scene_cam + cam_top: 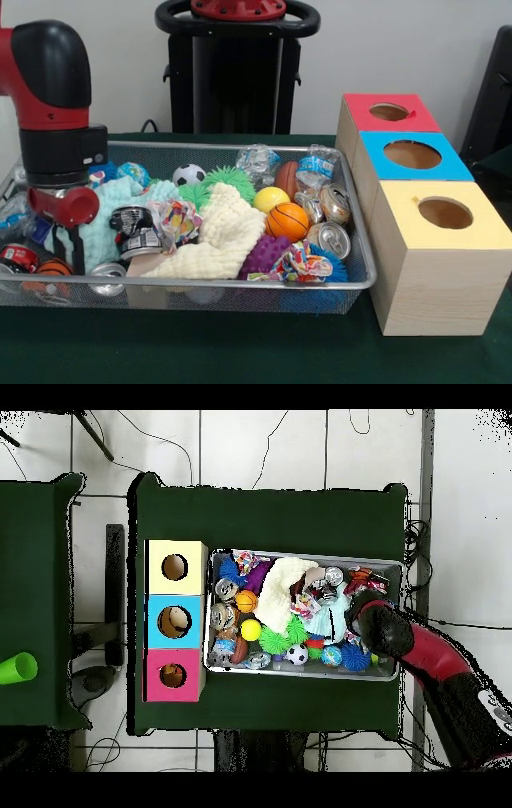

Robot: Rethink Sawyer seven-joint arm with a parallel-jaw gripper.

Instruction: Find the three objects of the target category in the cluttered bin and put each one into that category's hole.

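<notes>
**Desk:** Placed where on the table [240, 352]?

**Photographer:** Centre, wire bin [240, 286], packed full. Just beside its right end, row of three boxes [436, 272], running front to back, holes facing up.

**Desk:** And inside?

**Photographer:** Spread across the middle, cloth [228, 236]. Behind it, soccer ball [189, 174]. Right of it, basketball [287, 221]. Farther right, near the end wall, crushed can [329, 238]. Lowered over the left end, arm [56, 120].
</notes>
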